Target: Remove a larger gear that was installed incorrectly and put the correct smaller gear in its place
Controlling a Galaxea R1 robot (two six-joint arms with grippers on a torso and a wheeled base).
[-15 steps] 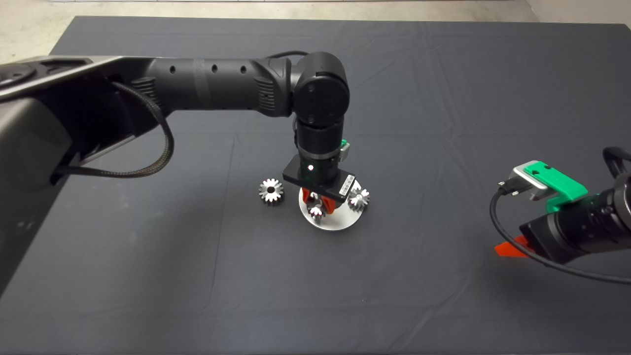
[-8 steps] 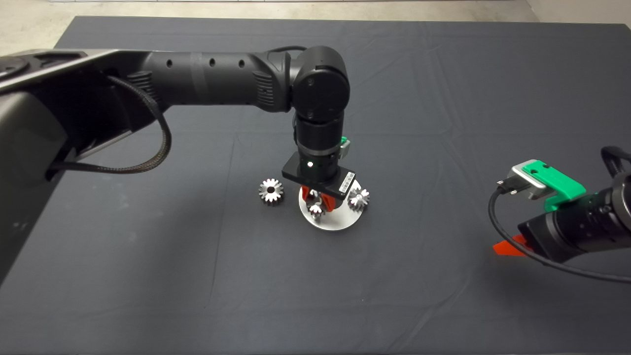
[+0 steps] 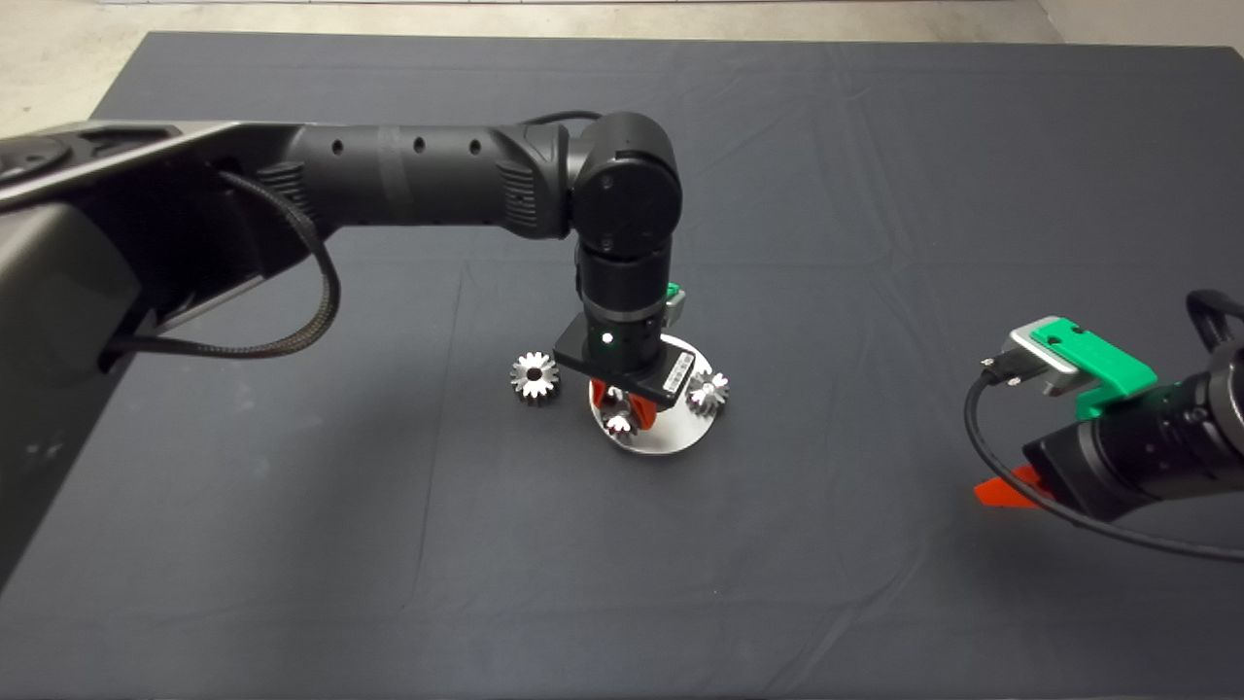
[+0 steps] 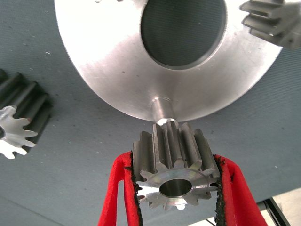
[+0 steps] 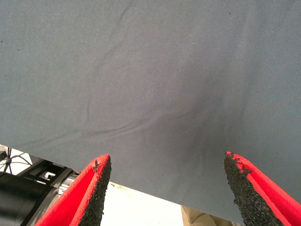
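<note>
**Left claw pinches the smaller gear just at the pin of the round plate**

The left claw (image 4: 176,188) is pressed on the smaller gear (image 4: 175,172), one black pad on each toothed side. The gear is solid steel, so I judge it heavy for its size, stiff and slippery; the pads should stay on the tooth flanks, not on the flat faces. Directly beyond the claw stands the short pin (image 4: 163,109) of the round plate (image 4: 108,70), and the gear seems just at the tip of the pin; I cannot tell if it is already threaded on. The bore must be straight on the pin or it may jam.

Farther to one side, the larger gear (image 3: 535,375) lies on the bench (image 3: 292,544), apart from the plate. Another small gear (image 3: 708,391) sits at the plate edge, across from the claw, with clear room between them.

The right claw (image 5: 167,188) is spread, parked well apart over bare mat.
</note>
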